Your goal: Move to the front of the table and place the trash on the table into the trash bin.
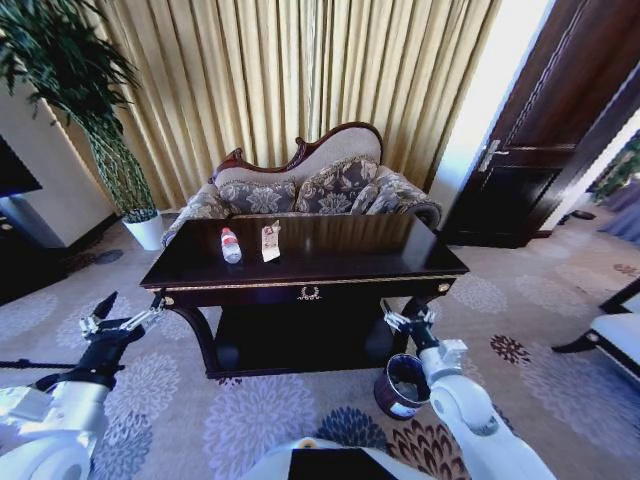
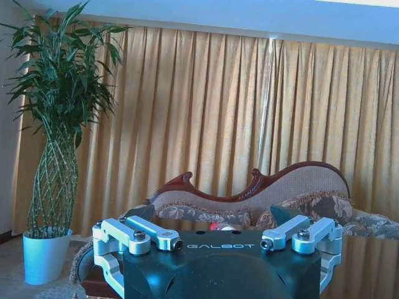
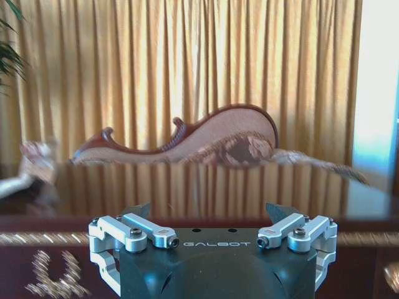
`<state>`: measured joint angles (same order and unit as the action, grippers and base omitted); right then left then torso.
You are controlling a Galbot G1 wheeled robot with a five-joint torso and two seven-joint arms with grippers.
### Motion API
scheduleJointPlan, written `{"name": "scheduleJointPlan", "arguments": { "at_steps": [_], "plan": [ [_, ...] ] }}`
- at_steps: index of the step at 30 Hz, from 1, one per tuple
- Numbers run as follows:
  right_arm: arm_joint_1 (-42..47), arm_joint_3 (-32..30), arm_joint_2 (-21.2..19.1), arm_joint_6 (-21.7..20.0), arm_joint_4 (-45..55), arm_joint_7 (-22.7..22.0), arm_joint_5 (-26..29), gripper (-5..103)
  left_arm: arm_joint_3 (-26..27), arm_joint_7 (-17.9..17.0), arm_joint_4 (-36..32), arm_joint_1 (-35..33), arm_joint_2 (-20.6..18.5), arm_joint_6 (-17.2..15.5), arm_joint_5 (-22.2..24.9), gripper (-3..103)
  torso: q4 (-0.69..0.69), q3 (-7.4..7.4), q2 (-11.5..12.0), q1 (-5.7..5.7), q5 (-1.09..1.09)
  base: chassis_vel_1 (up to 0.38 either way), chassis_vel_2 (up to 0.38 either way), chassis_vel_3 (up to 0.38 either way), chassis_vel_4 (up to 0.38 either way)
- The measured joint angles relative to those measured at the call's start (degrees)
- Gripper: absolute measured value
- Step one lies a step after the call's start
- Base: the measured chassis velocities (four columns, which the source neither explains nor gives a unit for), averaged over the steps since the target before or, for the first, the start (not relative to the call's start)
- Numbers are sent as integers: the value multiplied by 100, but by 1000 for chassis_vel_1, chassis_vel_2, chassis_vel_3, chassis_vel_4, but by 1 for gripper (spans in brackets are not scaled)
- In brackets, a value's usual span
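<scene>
The dark glossy table with gold trim stands straight ahead. On the left part of its top lie the trash items: a clear bottle with a red cap, and a crumpled beige wrapper beside it. The wrapper also shows blurred at the table's far end in the right wrist view. The dark round trash bin sits on the carpet by the table's front right leg. My left gripper is held open, above table height, off the table's front left corner. My right gripper is open, near the table's front edge, at about the height of its top.
A patterned sofa stands right behind the table, before gold curtains. A tall plant in a white pot is at the back left, a dark door at the right, and a chair at the right edge. Open carpet lies in front.
</scene>
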<state>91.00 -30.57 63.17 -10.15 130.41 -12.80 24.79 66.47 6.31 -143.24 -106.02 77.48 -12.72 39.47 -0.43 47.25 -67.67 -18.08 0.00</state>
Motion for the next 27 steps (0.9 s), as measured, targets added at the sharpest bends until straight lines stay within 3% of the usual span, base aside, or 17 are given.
{"name": "scheduleJointPlan", "arguments": {
  "at_steps": [8,27],
  "plan": [
    [217,-29,-9,-438,1002,-321,39,100,32,-4,0,-15,-53,0,58,100,0,0,0,0,-1,0,0,0,0],
    [71,28,19,-289,729,-322,39,100,29,0,0,-51,-136,-3,60,100,0,-1,-1,2,0,-39,39,35,-35]
  ]
}}
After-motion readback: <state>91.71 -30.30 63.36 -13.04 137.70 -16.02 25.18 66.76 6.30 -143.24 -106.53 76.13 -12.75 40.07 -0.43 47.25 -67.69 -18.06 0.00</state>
